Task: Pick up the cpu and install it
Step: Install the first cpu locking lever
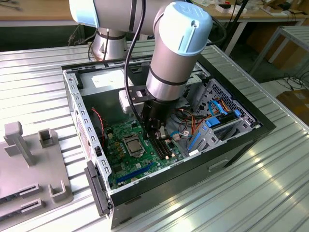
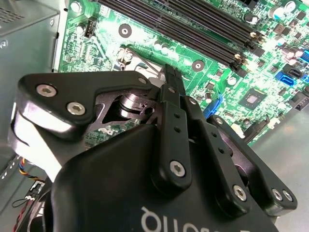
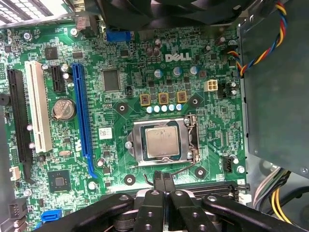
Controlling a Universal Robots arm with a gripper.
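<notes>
The cpu [image 3: 161,137] already lies flat in the socket [image 3: 164,141] on the motherboard [image 3: 120,63]; the hand [image 3: 163,179], clenched and empty, hovers just beside it, apparently finished placing.

An open black metal computer case [image 1: 241,140] lay on its side on a ribbed silver metal table [image 1: 270,193]. Inside it sat a green circuit board [image 3: 120,63] with a long blue slot [image 3: 81,121], a white slot [image 3: 37,106] and a round silver battery [image 3: 63,110]. A grey plastic stand [image 1: 29,164] rested on the table near the case.
</notes>
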